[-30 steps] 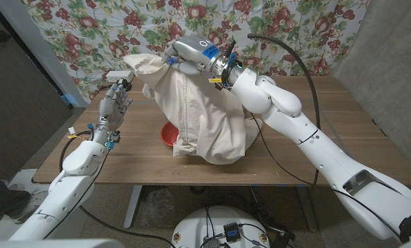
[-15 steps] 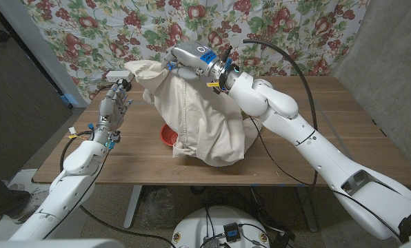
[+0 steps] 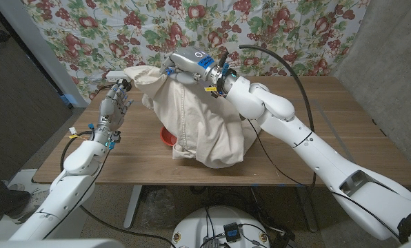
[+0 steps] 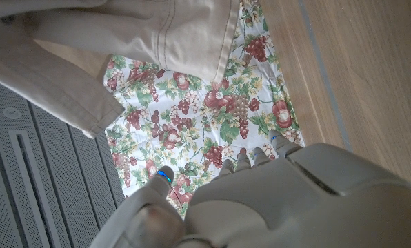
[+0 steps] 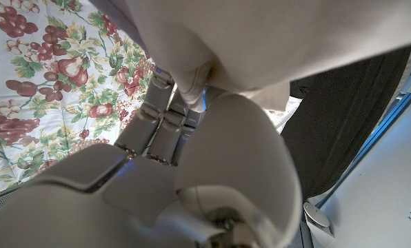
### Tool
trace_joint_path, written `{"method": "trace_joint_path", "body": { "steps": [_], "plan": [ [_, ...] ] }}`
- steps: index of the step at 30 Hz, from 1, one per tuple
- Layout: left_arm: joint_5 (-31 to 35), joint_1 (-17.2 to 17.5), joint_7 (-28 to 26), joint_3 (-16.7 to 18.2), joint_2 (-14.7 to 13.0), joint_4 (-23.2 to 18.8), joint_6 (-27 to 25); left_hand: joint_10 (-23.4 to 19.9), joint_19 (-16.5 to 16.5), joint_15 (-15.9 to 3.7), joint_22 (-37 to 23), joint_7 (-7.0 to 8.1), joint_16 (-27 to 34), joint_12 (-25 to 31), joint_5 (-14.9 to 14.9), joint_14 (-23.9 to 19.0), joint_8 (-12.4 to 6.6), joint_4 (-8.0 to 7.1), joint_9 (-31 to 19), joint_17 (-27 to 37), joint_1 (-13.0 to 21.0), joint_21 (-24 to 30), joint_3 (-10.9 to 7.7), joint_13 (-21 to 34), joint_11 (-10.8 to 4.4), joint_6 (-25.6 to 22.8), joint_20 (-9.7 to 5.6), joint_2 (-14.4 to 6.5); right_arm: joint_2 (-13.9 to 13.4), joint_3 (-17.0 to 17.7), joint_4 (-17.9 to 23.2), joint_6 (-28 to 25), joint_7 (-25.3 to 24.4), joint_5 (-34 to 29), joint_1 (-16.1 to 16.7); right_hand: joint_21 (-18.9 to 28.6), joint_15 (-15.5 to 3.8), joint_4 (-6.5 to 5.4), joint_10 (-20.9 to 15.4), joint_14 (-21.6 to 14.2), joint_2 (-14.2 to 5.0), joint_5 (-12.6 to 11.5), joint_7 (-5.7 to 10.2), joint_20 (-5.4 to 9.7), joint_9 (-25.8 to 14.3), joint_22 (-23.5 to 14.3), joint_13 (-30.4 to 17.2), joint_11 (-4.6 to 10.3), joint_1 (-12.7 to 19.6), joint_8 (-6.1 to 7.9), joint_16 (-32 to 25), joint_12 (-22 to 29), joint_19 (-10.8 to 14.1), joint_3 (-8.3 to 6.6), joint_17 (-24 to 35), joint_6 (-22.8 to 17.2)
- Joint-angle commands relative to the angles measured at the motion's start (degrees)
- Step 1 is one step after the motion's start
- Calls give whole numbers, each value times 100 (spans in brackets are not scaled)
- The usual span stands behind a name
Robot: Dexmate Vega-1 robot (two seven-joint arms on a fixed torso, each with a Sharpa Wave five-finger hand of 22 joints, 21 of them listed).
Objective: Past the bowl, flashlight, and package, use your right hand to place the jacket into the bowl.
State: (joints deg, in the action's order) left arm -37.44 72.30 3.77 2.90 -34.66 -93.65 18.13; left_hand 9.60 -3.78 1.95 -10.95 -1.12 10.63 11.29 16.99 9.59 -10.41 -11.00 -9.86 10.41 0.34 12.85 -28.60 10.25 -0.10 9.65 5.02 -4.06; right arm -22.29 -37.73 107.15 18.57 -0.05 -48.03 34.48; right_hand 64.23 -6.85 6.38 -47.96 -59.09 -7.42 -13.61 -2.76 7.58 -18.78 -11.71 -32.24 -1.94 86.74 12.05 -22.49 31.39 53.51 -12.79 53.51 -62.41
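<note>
The wooden bench (image 3: 343, 131) carries a red bowl (image 3: 165, 136) near its middle. The lower folds of a cream jacket (image 3: 205, 127) rest on the bench, lying over the bowl's right side and hiding most of it.

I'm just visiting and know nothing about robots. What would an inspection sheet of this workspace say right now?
Surface: wooden table, bare on its right side.
Job's things: cream fabric jacket hangs from the right hand, draped over the red round bowl, which is mostly covered.
Clutter: small white object at the table's back left corner.
Hands: right hand grips the jacket's top; left hand is raised, holding nothing.
Cables: black cable arcs over the right arm.
Surroundings: floral curtain behind the table.
</note>
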Motion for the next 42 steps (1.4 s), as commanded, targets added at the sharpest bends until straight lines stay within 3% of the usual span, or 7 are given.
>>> {"method": "trace_joint_path", "body": {
  "steps": [1, 23, 42],
  "plan": [
    [30, 57, -59, 17, -23, -69, -26, 452, 15, 22, -12, 14, 0, 3, 22, 423, -4, -4, -20, 2, -4, -9, 22, 20, -1, 257, 25, -622, 42, -136, -194, 7, -22, -43, -28, 28, -520, 4, -42, -270, -63, -28, 6, 533, -25, 7, -20, 4, 69, -2, 14, 1, -20, 7, 10, -55],
    [35, -9, -62, -19, -7, 6, -42, 454, 14, 17, -12, 17, 0, 3, 23, 424, -3, -4, -20, 2, -5, -9, 24, 20, 5, 261, 21, -622, 139, -406, -669, -31, 21, -87, -257, 72, -504, -8, -19, -250, -68, -28, 9, 536, -36, 35, -45, -12, 64, -11, 45, -27, -69, 14, 33, -37],
    [-6, -40, -2, -46, 3, 93, -5, 449, 11, 20, -13, 16, 2, 6, 23, 419, -5, -4, -20, 2, -6, -10, 28, 20, 0, 256, 24, -619, 121, -598, -775, -148, 146, -267, -411, 84, -523, -4, 153, -115, -138, 45, 38, 535, -34, 75, 6, 40, 96, -81, 156, -176, -235, -52, 36, 171]
  ]
}}
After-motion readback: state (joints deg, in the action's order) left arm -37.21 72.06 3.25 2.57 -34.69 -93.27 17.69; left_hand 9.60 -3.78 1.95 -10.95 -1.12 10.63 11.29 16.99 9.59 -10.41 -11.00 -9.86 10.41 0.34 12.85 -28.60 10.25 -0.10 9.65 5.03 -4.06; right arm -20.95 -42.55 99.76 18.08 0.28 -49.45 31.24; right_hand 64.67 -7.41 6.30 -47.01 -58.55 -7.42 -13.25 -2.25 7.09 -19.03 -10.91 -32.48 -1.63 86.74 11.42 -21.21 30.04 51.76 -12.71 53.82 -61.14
